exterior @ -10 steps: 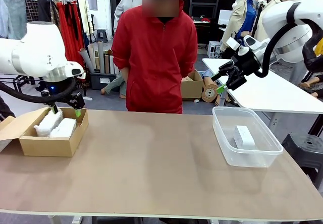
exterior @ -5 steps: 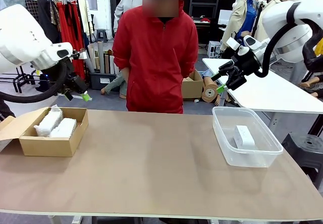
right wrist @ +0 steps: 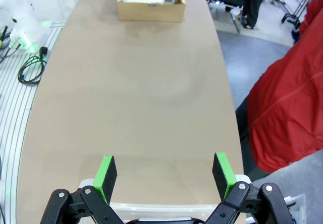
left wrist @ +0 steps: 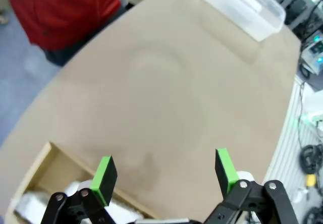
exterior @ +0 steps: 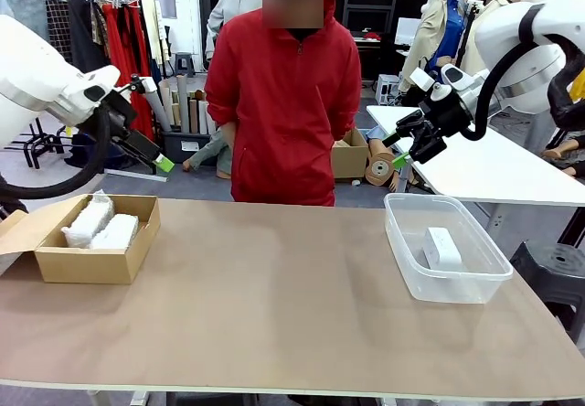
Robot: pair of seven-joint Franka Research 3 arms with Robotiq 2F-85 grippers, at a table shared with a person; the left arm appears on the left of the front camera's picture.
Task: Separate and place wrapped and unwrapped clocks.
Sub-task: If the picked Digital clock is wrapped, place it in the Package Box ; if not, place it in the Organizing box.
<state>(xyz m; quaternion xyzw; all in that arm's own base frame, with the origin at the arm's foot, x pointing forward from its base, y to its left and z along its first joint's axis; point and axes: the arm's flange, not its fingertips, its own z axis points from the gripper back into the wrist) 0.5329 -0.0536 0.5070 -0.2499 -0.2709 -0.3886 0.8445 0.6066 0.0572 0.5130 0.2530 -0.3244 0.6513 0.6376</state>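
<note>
Two wrapped clocks (exterior: 90,219) (exterior: 116,231), lumps in crinkly white plastic, lie side by side in an open cardboard box (exterior: 82,264) at the table's left end. The unwrapped clock (exterior: 442,248), a smooth white block, lies in a clear plastic tub (exterior: 409,261) on the right. My left gripper (exterior: 157,157) hangs open and empty above and behind the box. High over the tub's far side, my right gripper (exterior: 402,154) is open and empty too. The left wrist view has open fingers (left wrist: 164,176) over the box's corner (left wrist: 40,173). The right wrist view looks past open fingers (right wrist: 164,174) to the box (right wrist: 151,9).
A person in a red jacket (exterior: 283,95) stands at the far edge, hands behind the back. The brown tabletop (exterior: 274,296) stretches bare between box and tub. A white table (exterior: 494,168) stands behind on the right. Cables (right wrist: 30,67) lie on the floor beside the table.
My left gripper has risen from over the cardboard box and swung up and to the right, empty. The right arm, the person and the clocks have stayed put.
</note>
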